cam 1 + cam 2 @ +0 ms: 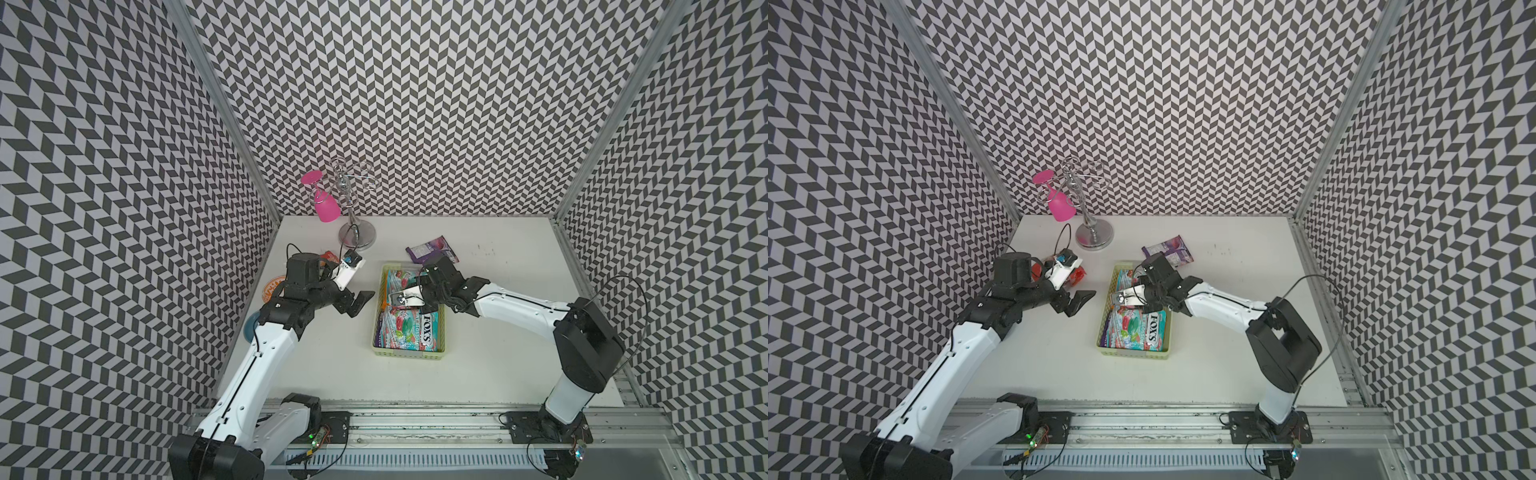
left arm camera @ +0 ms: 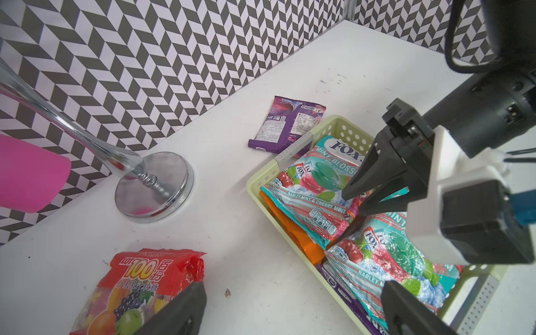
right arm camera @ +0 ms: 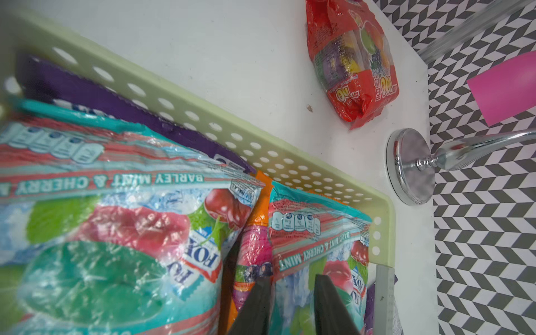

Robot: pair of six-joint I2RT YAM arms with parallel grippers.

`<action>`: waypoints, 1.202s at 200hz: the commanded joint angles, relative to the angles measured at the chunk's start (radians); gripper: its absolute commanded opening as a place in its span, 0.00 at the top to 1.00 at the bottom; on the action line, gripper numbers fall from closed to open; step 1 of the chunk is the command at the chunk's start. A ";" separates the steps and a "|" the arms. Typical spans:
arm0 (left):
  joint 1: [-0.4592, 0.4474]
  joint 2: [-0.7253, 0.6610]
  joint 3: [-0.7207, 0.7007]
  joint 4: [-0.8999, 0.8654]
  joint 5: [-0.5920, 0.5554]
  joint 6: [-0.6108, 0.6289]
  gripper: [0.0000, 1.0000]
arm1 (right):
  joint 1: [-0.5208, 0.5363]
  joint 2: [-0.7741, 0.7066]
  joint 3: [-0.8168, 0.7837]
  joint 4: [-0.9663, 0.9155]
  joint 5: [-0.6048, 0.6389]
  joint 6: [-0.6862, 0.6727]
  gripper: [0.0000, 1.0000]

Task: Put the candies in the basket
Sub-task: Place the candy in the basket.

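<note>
Here, glossy flat candies [image 1: 409, 328], perforated basket [image 1: 409, 354].

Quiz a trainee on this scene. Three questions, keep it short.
1. True or false: the far purple bag lies inside the basket.
2. The claw over the basket is: A) the left; B) the right.
3. How many candy bags in view lie on the table outside the basket?
Key: 1 false; 2 B; 3 two, the purple one and the red bag.
</note>
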 commanded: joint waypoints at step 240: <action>-0.002 -0.007 0.021 0.016 0.000 -0.012 0.01 | -0.101 0.219 0.295 -0.164 -0.008 0.414 0.57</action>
